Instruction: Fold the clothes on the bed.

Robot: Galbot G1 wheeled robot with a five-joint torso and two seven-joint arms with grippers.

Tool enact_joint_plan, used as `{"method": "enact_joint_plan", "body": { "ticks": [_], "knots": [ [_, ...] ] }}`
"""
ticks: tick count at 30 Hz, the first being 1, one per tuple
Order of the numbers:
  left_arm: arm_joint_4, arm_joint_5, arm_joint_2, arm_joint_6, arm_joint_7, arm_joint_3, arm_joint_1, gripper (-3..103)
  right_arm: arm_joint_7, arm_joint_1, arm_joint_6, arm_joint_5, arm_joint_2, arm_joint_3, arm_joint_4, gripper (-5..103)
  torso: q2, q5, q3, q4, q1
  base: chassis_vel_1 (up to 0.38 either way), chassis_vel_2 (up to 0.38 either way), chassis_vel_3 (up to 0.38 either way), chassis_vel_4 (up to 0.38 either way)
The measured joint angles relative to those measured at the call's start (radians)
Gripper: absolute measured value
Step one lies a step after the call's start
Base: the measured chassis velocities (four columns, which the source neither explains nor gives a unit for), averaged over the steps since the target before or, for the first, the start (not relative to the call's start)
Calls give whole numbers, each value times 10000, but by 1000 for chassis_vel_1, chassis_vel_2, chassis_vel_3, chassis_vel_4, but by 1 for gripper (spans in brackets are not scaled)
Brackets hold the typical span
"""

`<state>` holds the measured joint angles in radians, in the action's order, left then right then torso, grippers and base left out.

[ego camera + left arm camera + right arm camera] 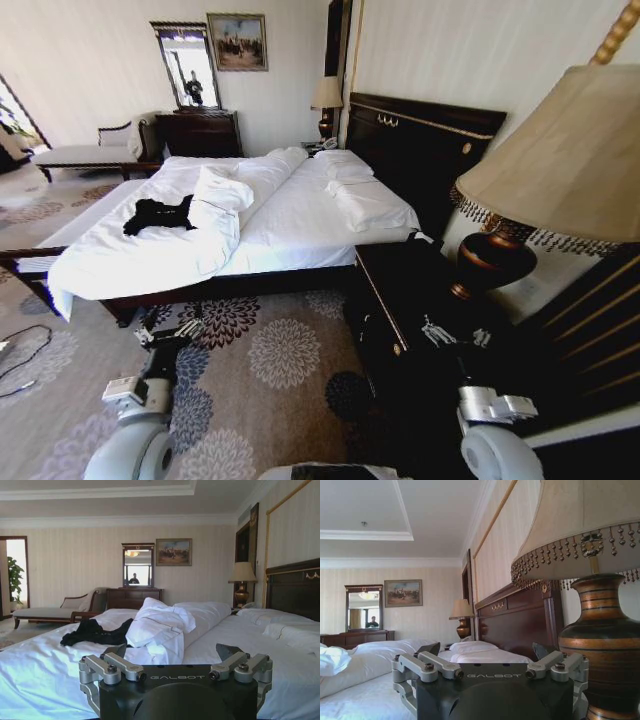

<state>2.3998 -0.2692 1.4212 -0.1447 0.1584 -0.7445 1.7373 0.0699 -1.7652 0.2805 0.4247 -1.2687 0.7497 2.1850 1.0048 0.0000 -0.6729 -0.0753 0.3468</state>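
The clothes are one crumpled black T-shirt (158,214) lying on the white sheet near the left side of the bed (300,225); it also shows as a dark heap (95,632) beside the bunched white duvet (160,627). My left gripper (168,333) points level forward above the height of the bed top, short of the bed's near edge, and its fingers (112,651) stand open with nothing between them. My right gripper (452,334) is over the dark nightstand and is open too (485,652), close to the lamp base.
A dark nightstand (400,290) with a striped lamp (602,645) stands right in front of my right arm. Floral carpet (270,360) lies between me and the bed. A dresser with a mirror (198,130) and a pale bench (85,155) stand beyond the bed. A cable (25,350) lies on the floor at the left.
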Motion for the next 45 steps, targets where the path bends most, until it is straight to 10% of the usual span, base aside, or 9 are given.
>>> {"method": "enact_joint_plan", "body": {
  "ticks": [45],
  "knots": [
    [-2, 144, 23, 40, 45, -1, 65, 100, -1284, 109, 58, 232, 214, 101, -111, 100, 0, 0, 1, 0, -1, -8, 8, 7, -6]
  ]
}}
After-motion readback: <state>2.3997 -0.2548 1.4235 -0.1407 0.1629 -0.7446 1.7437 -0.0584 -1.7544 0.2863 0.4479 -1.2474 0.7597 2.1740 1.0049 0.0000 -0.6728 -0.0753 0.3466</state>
